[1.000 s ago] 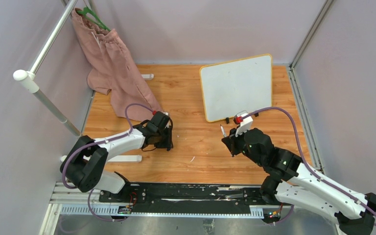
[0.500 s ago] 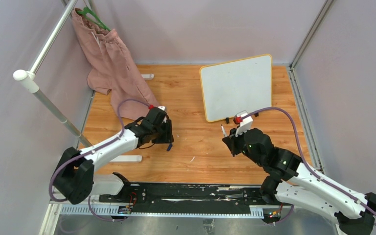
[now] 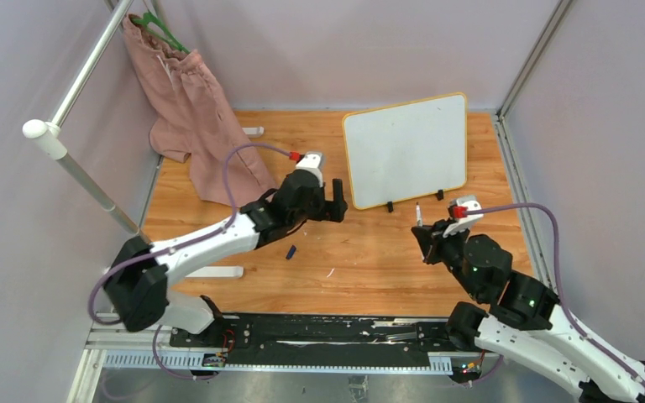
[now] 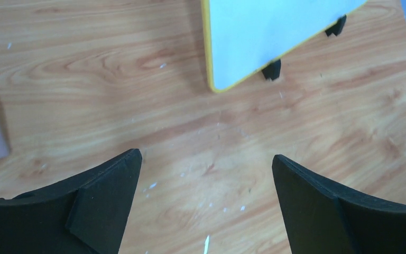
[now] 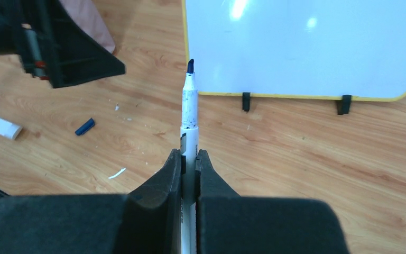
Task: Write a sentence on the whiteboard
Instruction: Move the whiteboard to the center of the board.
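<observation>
The whiteboard (image 3: 405, 151) stands tilted at the back of the wooden table, yellow-framed on two black feet. Its face (image 5: 306, 47) looks plain white, and the sentence is out of view. My right gripper (image 5: 190, 154) is shut on a white marker (image 5: 190, 100) whose uncapped blue tip points at the board's lower left corner, a short way in front of it. From above, that gripper (image 3: 427, 239) sits before the board's right foot. My left gripper (image 3: 336, 201) hovers open and holds nothing beside the board's lower left corner (image 4: 217, 79). Only bare wood lies between its fingers (image 4: 111, 185).
A small blue marker cap (image 3: 291, 250) lies on the wood under the left arm, also seen in the right wrist view (image 5: 84, 127). A pink garment (image 3: 193, 109) hangs from a white rail (image 3: 76, 75) at back left. A white bar (image 3: 214, 271) lies near the left arm's base.
The left gripper opened wide, leaving the blue cap on the table, and swung right and forward to the board's left corner. The right arm shifted right with the marker.
</observation>
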Motion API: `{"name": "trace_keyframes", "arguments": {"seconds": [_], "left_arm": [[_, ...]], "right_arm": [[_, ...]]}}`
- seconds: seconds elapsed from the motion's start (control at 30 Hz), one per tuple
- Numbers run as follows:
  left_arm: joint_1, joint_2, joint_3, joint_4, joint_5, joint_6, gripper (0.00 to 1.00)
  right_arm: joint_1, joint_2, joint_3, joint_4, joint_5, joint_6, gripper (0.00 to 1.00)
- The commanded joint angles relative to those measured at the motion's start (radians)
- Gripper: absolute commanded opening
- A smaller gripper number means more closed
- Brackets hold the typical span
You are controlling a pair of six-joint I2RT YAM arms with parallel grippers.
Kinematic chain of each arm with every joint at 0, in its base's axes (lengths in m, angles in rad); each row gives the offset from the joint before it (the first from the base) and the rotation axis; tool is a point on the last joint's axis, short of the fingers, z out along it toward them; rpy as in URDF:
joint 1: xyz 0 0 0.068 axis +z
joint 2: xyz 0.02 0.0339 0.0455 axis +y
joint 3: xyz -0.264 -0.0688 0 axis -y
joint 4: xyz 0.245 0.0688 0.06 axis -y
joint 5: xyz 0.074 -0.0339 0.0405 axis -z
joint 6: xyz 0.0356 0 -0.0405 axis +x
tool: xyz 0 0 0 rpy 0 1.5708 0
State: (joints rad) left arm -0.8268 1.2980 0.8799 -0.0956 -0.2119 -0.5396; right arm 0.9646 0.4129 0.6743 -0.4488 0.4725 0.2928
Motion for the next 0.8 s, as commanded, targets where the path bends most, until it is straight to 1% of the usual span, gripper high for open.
{"name": "trace_keyframes", "arguments": {"seconds": [0.0, 0.1, 0.17, 0.27, 0.4, 0.5, 0.6, 0.67, 0.77], "left_arm": [[-0.062, 0.192, 0.164, 0.006, -0.132, -0.073, 1.0], [-0.154, 0.317, 0.303, -0.041, -0.295, -0.111, 1.0], [-0.188, 0.397, 0.379, -0.074, -0.351, -0.164, 1.0], [-0.201, 0.521, 0.511, -0.177, -0.378, -0.269, 1.0], [-0.226, 0.647, 0.651, -0.273, -0.436, -0.365, 1.0], [-0.248, 0.719, 0.733, -0.345, -0.479, -0.446, 0.94], [-0.255, 0.821, 0.871, -0.499, -0.489, -0.557, 0.86], [-0.259, 0.899, 0.963, -0.561, -0.464, -0.584, 0.85], [-0.272, 0.952, 1.023, -0.576, -0.464, -0.606, 0.85]], "right_arm": [[0.0, -0.086, 0.039, -0.072, 0.124, 0.02, 0.0], [-0.001, -0.137, 0.043, -0.099, 0.163, 0.026, 0.0], [-0.001, -0.162, 0.051, -0.113, 0.18, 0.026, 0.0], [-0.001, -0.178, 0.076, -0.142, 0.187, 0.026, 0.0], [-0.001, -0.204, 0.094, -0.171, 0.2, 0.033, 0.0], [-0.001, -0.229, 0.103, -0.178, 0.21, 0.024, 0.0], [-0.001, -0.237, 0.121, -0.185, 0.211, 0.006, 0.0], [-0.001, -0.236, 0.139, -0.201, 0.213, 0.0, 0.0], [0.0, -0.245, 0.159, -0.217, 0.215, -0.008, 0.0]]}}
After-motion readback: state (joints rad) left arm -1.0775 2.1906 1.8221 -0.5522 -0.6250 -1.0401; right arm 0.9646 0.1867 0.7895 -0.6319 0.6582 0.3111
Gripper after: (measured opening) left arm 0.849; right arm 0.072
